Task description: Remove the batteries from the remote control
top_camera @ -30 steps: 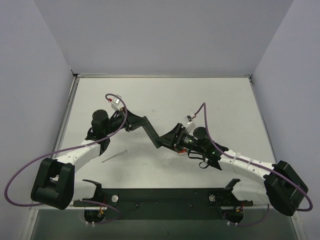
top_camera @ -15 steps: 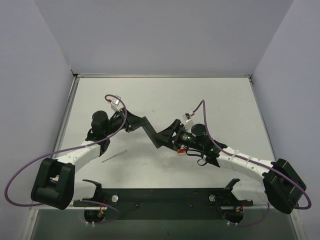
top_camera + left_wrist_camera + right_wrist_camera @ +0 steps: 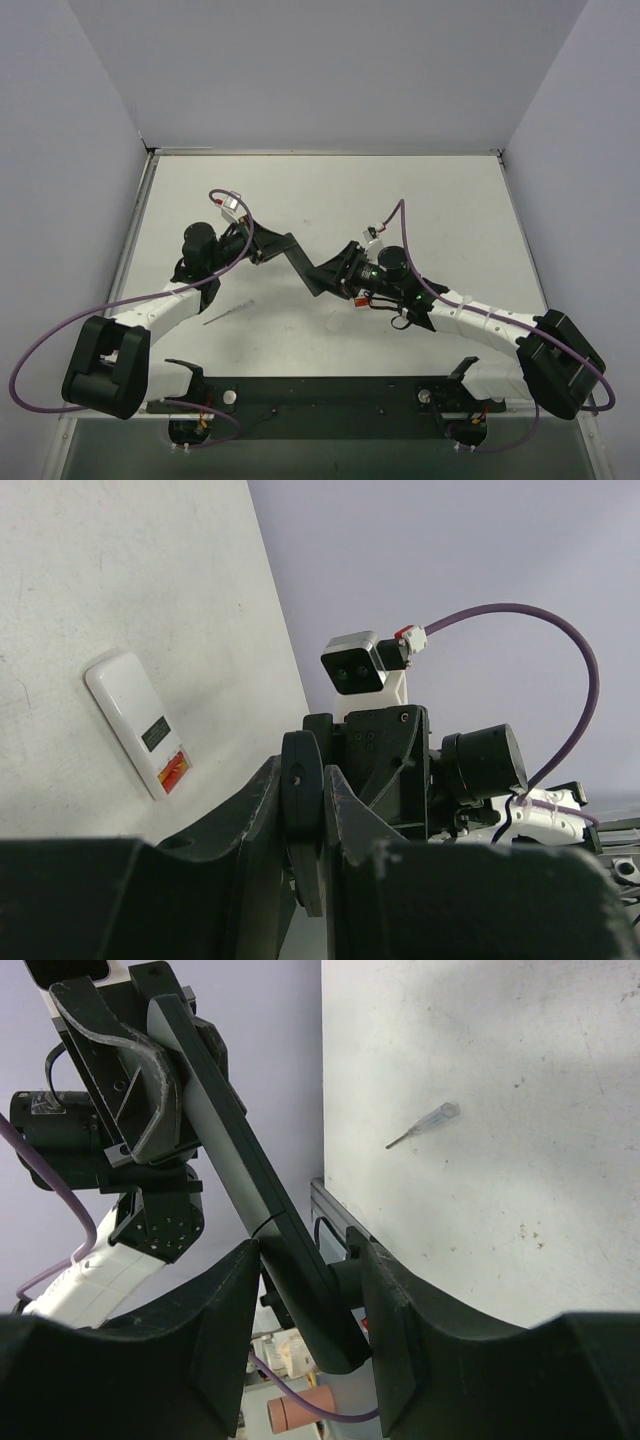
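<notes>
The remote control (image 3: pixel 298 262), a slim black bar, hangs above the table between both arms. My left gripper (image 3: pixel 268 246) is shut on its left end, which the left wrist view shows edge-on as a remote control (image 3: pixel 300 810) pinched between the jaws of the left gripper (image 3: pixel 305 775). My right gripper (image 3: pixel 332 272) is closing on the other end. In the right wrist view the remote control (image 3: pixel 265 1205) slants down into the right gripper (image 3: pixel 310 1260), with the fingers not yet shut on it. The batteries are hidden.
A thin pointed stick (image 3: pixel 228 312) lies on the white table (image 3: pixel 430 200) near the left arm, and the right wrist view shows the stick (image 3: pixel 425 1123) too. A white flat piece with a red-orange label (image 3: pixel 140 723) lies on the table. A black rail (image 3: pixel 330 390) runs along the near edge.
My right arm has shifted a little left and toward the remote control. The left arm and the remote control have stayed put.
</notes>
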`<state>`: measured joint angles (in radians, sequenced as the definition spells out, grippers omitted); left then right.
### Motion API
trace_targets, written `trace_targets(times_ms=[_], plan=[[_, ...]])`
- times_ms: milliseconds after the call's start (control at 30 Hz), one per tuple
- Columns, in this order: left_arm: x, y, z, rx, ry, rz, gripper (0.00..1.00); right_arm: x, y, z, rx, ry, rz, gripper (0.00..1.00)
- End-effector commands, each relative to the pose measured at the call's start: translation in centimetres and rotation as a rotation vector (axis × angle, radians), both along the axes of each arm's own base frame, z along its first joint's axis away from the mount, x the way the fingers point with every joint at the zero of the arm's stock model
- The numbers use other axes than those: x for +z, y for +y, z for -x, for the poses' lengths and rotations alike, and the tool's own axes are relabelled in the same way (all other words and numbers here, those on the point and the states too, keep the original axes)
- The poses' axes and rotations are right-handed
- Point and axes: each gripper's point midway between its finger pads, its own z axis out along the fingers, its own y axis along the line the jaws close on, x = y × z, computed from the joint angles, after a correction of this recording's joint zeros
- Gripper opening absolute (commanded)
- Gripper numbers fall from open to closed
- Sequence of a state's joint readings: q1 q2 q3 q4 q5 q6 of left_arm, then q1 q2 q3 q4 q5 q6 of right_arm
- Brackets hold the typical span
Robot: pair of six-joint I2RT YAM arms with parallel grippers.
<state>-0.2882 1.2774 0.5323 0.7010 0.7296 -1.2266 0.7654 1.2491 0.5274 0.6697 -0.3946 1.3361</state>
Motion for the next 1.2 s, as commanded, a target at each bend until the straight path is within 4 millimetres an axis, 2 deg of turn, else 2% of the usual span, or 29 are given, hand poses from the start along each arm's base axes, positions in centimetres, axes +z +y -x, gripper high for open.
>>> trace_targets(times_ms=[0,167,433,867,1000,1167], plan=[[2.2,0.0,0.1,0.004,-0.086,0.034,0.00,1.9,0.1,-0.1,0.001,-0.051,-0.061,0.38],[1.9,0.1,-0.1,0.011,-0.069,0.035,0.00,1.2,-0.4,0.5,0.005,-0.051,-0.053,0.29],[1.7,0.2,-0.3,0.021,-0.065,0.031,0.00,0.7,-0.7,1.3,0.033,-0.057,-0.039,0.26],[-0.3,0.6,-1.6,0.053,-0.045,-0.031,0.00,-0.7,-1.2,1.2,0.014,-0.034,0.005,0.34],[-1.2,0.7,-2.0,0.050,-0.032,-0.042,0.00,-1.2,-1.4,1.0,0.005,-0.019,0.014,0.42],[-2.1,0.5,-2.2,0.043,-0.012,-0.042,0.00,-1.4,-1.5,0.8,0.001,-0.019,0.010,0.29]])
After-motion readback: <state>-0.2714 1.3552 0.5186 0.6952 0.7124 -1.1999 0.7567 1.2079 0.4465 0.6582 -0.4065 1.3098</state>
